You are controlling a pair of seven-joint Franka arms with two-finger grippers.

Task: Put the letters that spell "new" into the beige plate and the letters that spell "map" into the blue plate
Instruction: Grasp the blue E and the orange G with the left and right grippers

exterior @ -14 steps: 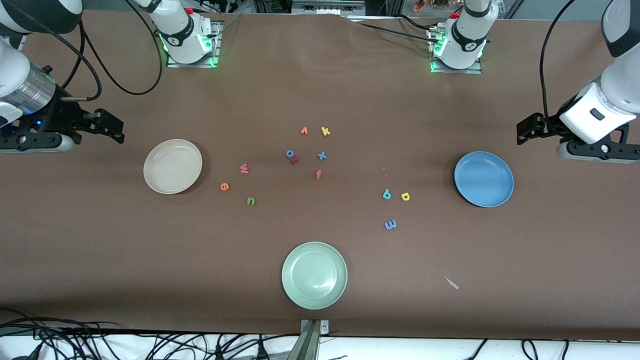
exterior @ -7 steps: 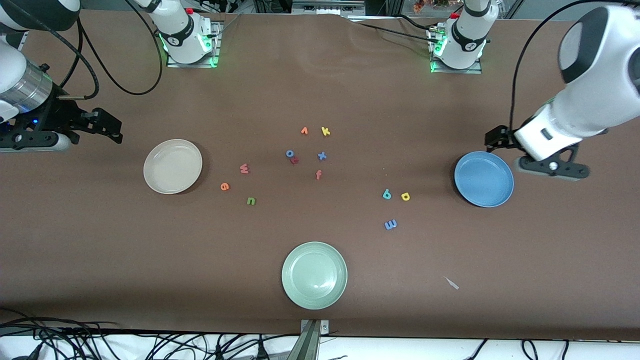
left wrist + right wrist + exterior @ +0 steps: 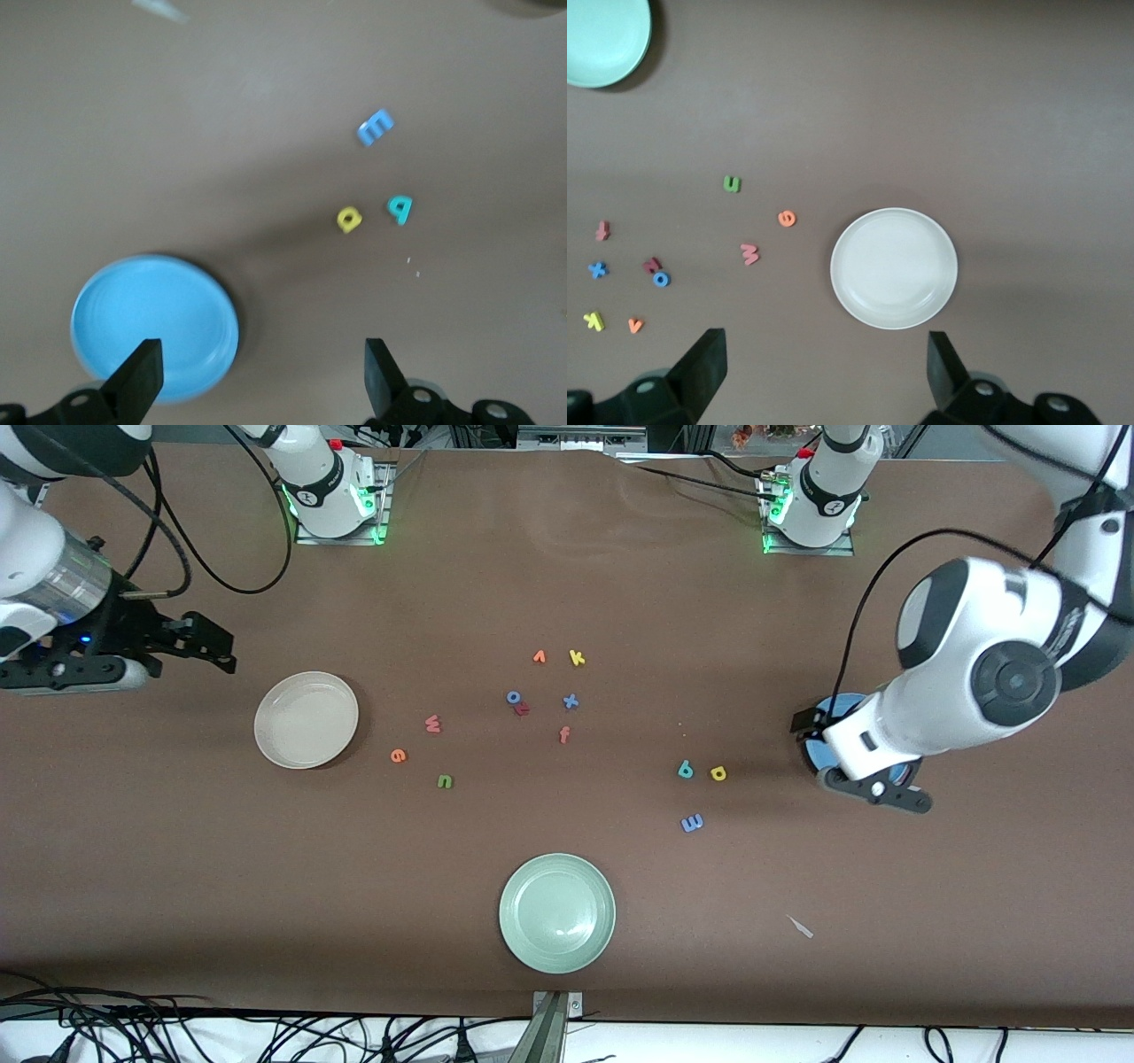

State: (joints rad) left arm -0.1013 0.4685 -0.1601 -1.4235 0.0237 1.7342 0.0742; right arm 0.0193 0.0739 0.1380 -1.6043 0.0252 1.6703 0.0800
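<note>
Table: brown cloth (image 3: 567, 584) covers the whole worktop we share, with our arms coming in from its left and right ends in the front view.
Left arm: we have swung it in from the table's end over the last second; it now hangs over the blue plate (image 3: 155, 323), hiding most of it in the front view.
Right arm: it has barely shifted and waits at its own end of the table, near the beige plate (image 3: 306, 719).
Plates: beige and blue both hold nothing; the pale green plate (image 3: 556, 912) sits nearest the front camera and has no part in our job.
Left gripper (image 3: 257, 376): fingers spread wide, nothing between them. The blue plate lies partly under one finger (image 3: 137, 376); the yellow "p" (image 3: 349, 219), teal "a" (image 3: 400, 208) and blue "m" (image 3: 375, 127) lie ahead of the fingertips, well clear.
Right gripper (image 3: 819, 372): fingers (image 3: 700, 367) wide apart, holding nothing. The beige plate lies just ahead of the gap; the pinkish "w" (image 3: 749, 254), orange "e" (image 3: 787, 218) and green "n" (image 3: 732, 184) lie off past one finger.
Decoys: "k" (image 3: 577, 658), "v", "o", "x" and "f" cluster mid-table.
Meaning: no letter is placed yet; we judge the left arm's approach opens the "map" group, likely the "p" first.
</note>
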